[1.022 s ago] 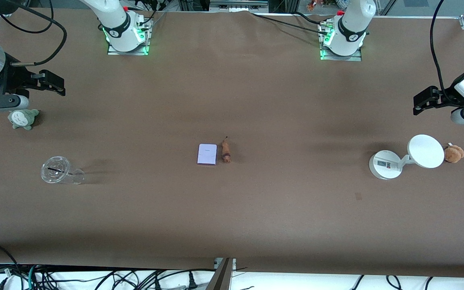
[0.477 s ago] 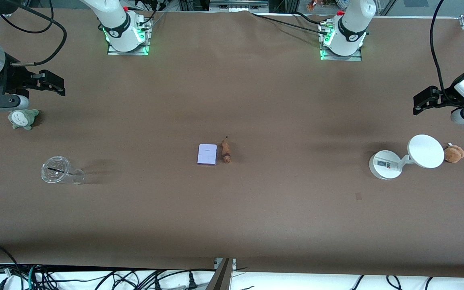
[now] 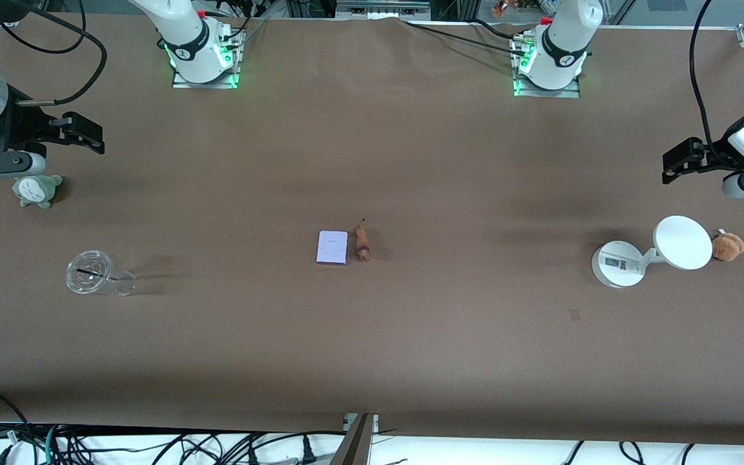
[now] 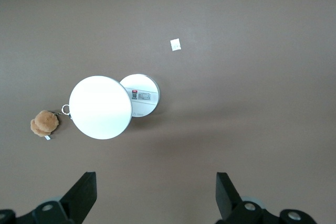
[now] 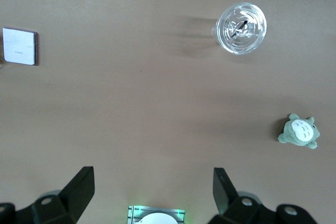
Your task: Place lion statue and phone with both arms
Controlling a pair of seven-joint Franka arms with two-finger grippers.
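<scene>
The phone point(image 3: 332, 247), a pale lavender-white slab, lies flat at the middle of the table and also shows in the right wrist view point(image 5: 20, 46). The lion statue point(image 3: 362, 243), small, slender and brown, lies right beside it on the side toward the left arm's end. My left gripper point(image 3: 668, 166) point(image 4: 155, 176) hangs open and empty over the left arm's end of the table. My right gripper point(image 3: 95, 137) point(image 5: 152, 171) hangs open and empty over the right arm's end. Both are well away from the phone and the statue.
A white round-based stand point(image 3: 617, 263) point(image 4: 139, 95) with a disc and an orange-brown plush point(image 3: 728, 247) point(image 4: 44, 123) sit below the left gripper. A grey-green plush point(image 3: 37, 191) point(image 5: 299, 131) and a clear cup point(image 3: 91, 273) point(image 5: 241, 28) sit near the right gripper.
</scene>
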